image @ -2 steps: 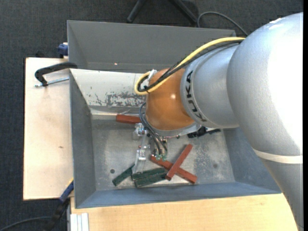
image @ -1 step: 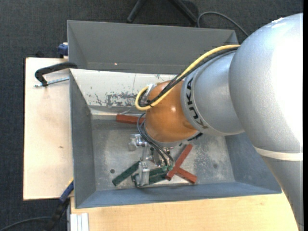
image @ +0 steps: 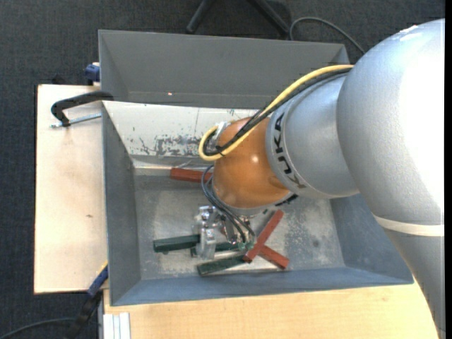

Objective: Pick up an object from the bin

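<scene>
You're looking down into the grey bin (image: pixel 116 210) from above, tilted slightly so its far wall stands at the top. The arm (image: pixel 381 119) reaches in from your right, looming large, close under the lens.

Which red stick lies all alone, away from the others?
The red stick by the back wall of the bin. The other red sticks cross each other at the front, beside the dark green sticks and the gripper.

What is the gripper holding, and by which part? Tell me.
It cannot be told. The gripper is down at the right end of a dark green bar near the front of the bin, but no hold on it is visible.
</scene>
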### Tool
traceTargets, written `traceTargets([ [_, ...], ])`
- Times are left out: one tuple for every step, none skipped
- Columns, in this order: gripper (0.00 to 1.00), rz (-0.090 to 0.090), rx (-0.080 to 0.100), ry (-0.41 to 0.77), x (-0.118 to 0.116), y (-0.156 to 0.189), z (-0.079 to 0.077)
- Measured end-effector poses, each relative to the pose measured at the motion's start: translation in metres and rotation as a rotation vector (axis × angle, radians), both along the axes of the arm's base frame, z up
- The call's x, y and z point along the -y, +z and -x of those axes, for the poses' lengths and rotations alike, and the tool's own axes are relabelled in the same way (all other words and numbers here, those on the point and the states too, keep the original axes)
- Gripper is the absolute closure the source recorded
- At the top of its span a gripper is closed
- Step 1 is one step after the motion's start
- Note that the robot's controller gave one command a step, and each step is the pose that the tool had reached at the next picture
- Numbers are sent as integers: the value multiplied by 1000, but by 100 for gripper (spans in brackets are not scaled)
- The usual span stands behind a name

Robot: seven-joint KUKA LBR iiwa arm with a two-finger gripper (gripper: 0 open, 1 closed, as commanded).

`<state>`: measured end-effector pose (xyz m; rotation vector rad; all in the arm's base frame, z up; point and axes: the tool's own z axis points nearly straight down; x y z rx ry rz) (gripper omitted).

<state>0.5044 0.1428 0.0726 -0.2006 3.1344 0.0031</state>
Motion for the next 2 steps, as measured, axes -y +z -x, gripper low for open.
traceTargets([
  [100,-3,14,14,-16,176,-11],
  [100,1,-5,-15,-44,101,-16],
])
